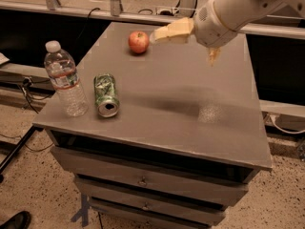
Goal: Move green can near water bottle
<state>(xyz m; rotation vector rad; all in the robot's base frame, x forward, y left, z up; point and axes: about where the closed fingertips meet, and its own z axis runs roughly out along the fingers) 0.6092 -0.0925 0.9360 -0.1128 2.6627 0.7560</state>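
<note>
The green can (pixel 106 95) lies on its side on the grey table (pixel 181 113), its open silver end facing the front edge. The water bottle (pixel 65 79) stands upright just left of it, a small gap between them. My gripper (pixel 188 44) hangs in the air above the back of the table, far up and to the right of the can. Its two tan fingers (pixel 172 33) are spread apart and hold nothing.
A red apple (pixel 138 42) sits near the table's back edge, just left of the gripper. The table has drawers below its front edge. Cables and a rail lie behind it. A shoe shows at the bottom left on the floor.
</note>
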